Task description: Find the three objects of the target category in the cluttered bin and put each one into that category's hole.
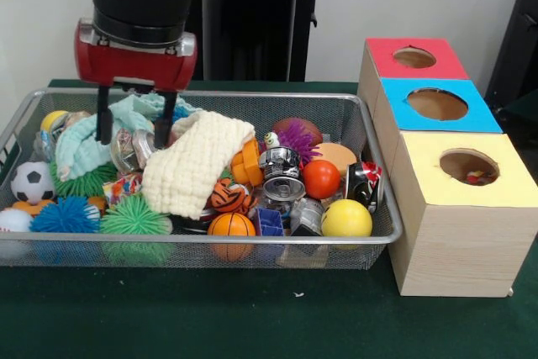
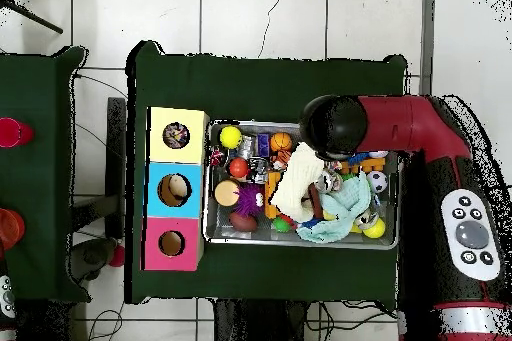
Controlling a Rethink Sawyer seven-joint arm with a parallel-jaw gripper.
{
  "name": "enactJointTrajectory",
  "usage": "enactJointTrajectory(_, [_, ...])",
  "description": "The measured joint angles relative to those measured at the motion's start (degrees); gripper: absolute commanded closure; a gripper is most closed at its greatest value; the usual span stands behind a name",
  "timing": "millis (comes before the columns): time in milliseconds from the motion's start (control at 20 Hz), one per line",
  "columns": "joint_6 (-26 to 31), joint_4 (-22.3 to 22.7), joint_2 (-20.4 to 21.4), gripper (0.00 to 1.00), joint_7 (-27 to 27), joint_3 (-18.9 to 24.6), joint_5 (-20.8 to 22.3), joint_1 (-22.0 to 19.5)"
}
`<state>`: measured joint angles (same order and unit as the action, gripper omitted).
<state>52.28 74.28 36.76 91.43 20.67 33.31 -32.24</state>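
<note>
**Gripper over the left half of the bin, above the cloths**

In my front view the red and black gripper point(image 1: 135, 128) hangs above the wire mesh bin point(image 1: 370, 237), over its left half. I see its two dark fingers point(image 1: 104, 115) spread apart with nothing between them; the tips hover above a crumpled mint-green cloth point(image 1: 84, 149) at the far left of the bin and a clear, shiny round object point(image 1: 130, 150) lying just beside it. A cream waffle-knit cloth point(image 1: 195, 164) lies draped across the middle of the pile, just right of the fingers.

Around the cloths I can pick out a black-and-white soccer ball point(image 1: 32, 181) at the left wall, a blue spiky ball point(image 1: 64, 215) and a green spiky ball point(image 1: 133, 217) along the near edge, a small orange basketball point(image 1: 231, 225), a red ball point(image 1: 320, 178), a yellow ball point(image 1: 345, 219) in the near right corner and a purple spiky ball point(image 1: 297, 138) towards the far side.

Right of the bin stands the wooden box with three holes: a red-topped section point(image 1: 387, 56) farthest, a blue-topped one point(image 1: 403, 94) in the middle and a yellow-topped one point(image 1: 424, 161) nearest. Something small shows inside the yellow hole; I cannot tell what it is.

From overhead, the arm point(image 2: 400, 127) covers the bin's corner.
</note>
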Motion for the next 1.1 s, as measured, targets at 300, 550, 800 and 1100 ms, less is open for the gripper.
enactJointTrajectory(300, [-1.06,-0.02,-1.19,0.0,0.0,0.02,2.51,-2.31])
enactJointTrajectory(550, [-1.58,-0.02,-2.72,0.0,0.0,0.02,4.71,-4.15])
enactJointTrajectory(800, [-2.14,-0.02,-3.8,0.0,0.0,0.02,4.92,-4.62])
enactJointTrajectory(1100, [-2.71,0.4,-5.08,0.0,0.0,0.09,4.91,-4.6])
